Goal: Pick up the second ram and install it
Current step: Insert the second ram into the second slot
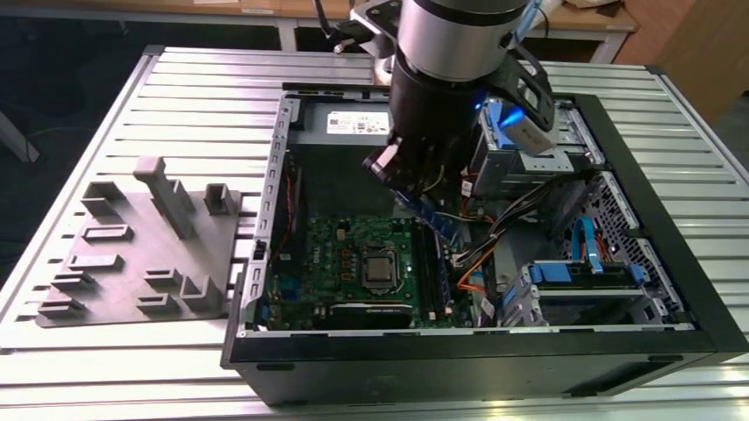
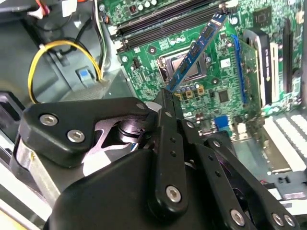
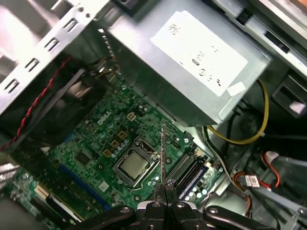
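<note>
My gripper [image 1: 395, 171] hangs inside the open computer case [image 1: 655, 219] and is shut on one end of the second ram [image 1: 429, 216], a thin dark blue strip. The stick slants down from the fingers over the green motherboard [image 1: 351, 263]. In the second wrist view the ram [image 2: 197, 48] runs from the gripper [image 2: 166, 96] toward the memory slots [image 2: 163, 21]. The first wrist view shows the ram [image 3: 163, 153] edge-on above the board, beside the CPU socket [image 3: 132, 166] and close to the slots [image 3: 189, 172], held by the gripper [image 3: 164, 190]. It is above the board, not seated.
The grey power supply [image 1: 339, 123] sits at the case's far end, with a yellow cable [image 2: 62, 48] near it. Drive cages with blue latches [image 1: 585, 263] and loose cables fill the exterior view's right of the case. A grey moulded fixture block [image 1: 140, 246] lies on the slatted table [image 1: 199, 88].
</note>
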You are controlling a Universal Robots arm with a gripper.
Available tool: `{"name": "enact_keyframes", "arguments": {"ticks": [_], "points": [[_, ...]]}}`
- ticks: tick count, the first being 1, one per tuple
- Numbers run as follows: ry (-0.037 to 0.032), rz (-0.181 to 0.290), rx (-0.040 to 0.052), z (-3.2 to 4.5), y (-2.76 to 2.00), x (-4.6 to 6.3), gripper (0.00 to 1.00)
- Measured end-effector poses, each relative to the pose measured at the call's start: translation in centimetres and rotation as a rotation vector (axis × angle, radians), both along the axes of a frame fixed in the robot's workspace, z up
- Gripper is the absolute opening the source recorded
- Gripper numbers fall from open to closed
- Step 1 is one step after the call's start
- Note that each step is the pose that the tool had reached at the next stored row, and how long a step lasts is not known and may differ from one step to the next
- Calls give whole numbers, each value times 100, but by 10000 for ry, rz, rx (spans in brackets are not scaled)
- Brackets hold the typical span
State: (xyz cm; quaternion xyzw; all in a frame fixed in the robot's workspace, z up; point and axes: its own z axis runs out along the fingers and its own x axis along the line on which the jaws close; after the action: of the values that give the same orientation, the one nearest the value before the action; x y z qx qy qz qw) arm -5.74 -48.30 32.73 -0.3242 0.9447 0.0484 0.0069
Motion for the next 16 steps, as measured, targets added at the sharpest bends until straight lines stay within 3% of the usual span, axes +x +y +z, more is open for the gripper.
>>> {"name": "enact_keyframes", "arguments": {"ticks": [16], "points": [[0, -2852, -1, -31, 0, 0, 8]]}}
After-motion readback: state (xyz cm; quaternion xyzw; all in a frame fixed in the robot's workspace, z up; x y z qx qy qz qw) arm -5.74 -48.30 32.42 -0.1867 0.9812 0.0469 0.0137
